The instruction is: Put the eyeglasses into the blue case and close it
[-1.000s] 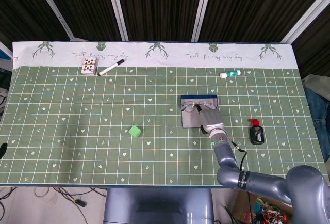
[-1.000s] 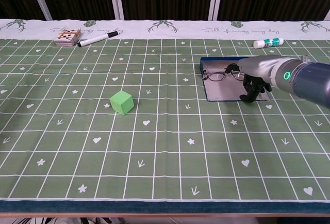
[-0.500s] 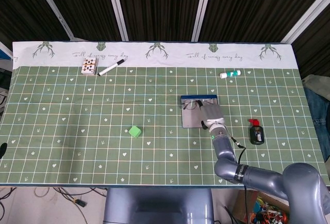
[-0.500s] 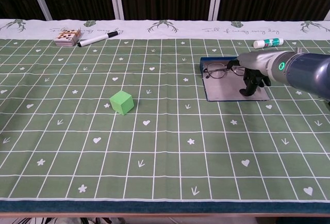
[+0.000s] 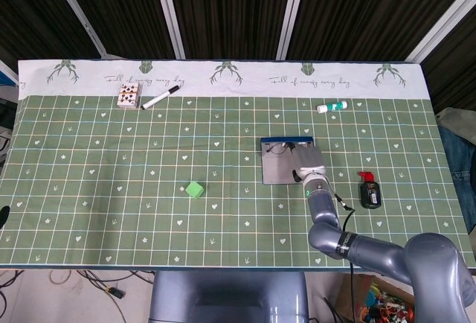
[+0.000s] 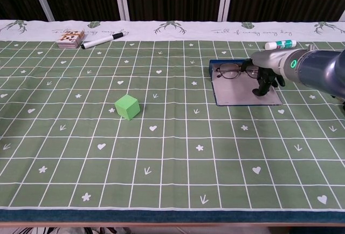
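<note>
Green cube well left of blue case, not part of task. Eyeglasses at far end of open case, right robot hand pinching them at right side. Release and closing lid remain. Left robot hand not visible.
</note>
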`<action>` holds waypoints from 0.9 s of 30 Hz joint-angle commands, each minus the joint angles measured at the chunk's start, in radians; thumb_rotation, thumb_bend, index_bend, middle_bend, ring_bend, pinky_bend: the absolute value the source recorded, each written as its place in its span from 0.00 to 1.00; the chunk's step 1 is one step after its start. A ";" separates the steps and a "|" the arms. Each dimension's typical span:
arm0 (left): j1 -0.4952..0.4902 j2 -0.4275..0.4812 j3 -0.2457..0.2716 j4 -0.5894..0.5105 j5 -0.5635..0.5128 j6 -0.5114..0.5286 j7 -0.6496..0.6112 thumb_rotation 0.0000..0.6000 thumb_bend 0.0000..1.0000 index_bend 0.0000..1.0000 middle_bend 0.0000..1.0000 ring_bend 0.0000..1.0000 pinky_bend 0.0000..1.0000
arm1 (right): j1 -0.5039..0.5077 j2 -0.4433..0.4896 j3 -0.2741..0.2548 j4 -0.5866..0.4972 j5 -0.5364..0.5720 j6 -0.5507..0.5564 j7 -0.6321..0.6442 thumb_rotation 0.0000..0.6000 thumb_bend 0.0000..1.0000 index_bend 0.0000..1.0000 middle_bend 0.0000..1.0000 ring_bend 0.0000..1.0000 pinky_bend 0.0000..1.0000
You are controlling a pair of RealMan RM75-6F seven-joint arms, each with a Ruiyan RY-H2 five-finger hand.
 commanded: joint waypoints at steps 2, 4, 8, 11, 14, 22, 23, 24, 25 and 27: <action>0.000 0.000 -0.001 0.000 -0.001 0.001 0.000 1.00 0.32 0.19 0.00 0.00 0.00 | 0.000 0.003 0.002 -0.001 0.002 0.003 0.003 1.00 0.50 0.09 0.72 0.72 0.66; 0.001 0.001 -0.001 -0.001 -0.001 0.002 -0.001 1.00 0.32 0.19 0.00 0.00 0.00 | -0.002 0.010 0.005 -0.011 -0.002 0.005 0.009 1.00 0.50 0.09 0.72 0.72 0.66; 0.001 0.001 -0.001 0.000 -0.002 0.001 -0.001 1.00 0.32 0.19 0.00 0.00 0.00 | -0.012 0.037 0.007 -0.065 -0.025 0.021 0.025 1.00 0.51 0.09 0.72 0.72 0.66; 0.000 0.001 0.000 -0.001 -0.001 -0.001 0.000 1.00 0.32 0.19 0.00 0.00 0.00 | -0.025 0.066 0.008 -0.126 -0.051 0.041 0.043 1.00 0.50 0.08 0.72 0.72 0.66; 0.000 0.000 0.001 -0.002 0.000 0.000 0.002 1.00 0.32 0.19 0.00 0.00 0.00 | -0.046 0.103 0.003 -0.204 -0.094 0.077 0.065 1.00 0.44 0.08 0.70 0.71 0.66; 0.001 0.000 0.004 -0.006 0.003 -0.001 0.009 1.00 0.32 0.20 0.00 0.00 0.00 | -0.109 0.162 -0.048 -0.333 -0.251 0.157 0.121 1.00 0.23 0.11 0.41 0.40 0.34; 0.001 0.000 0.004 -0.007 0.004 -0.001 0.009 1.00 0.32 0.20 0.00 0.00 0.00 | -0.117 0.161 -0.055 -0.336 -0.272 0.168 0.129 1.00 0.22 0.12 0.39 0.37 0.30; 0.001 0.000 0.004 -0.008 0.005 0.000 0.010 1.00 0.32 0.20 0.00 0.00 0.00 | -0.129 0.155 -0.063 -0.337 -0.307 0.187 0.144 1.00 0.21 0.13 0.36 0.34 0.26; 0.001 0.000 0.005 -0.008 0.006 0.001 0.011 1.00 0.32 0.20 0.00 0.00 0.00 | -0.145 0.144 -0.073 -0.333 -0.353 0.214 0.167 1.00 0.20 0.14 0.34 0.32 0.25; 0.002 -0.001 0.006 -0.009 0.008 0.002 0.013 1.00 0.32 0.20 0.00 0.00 0.00 | -0.174 0.108 -0.090 -0.294 -0.443 0.263 0.217 1.00 0.20 0.17 0.32 0.31 0.24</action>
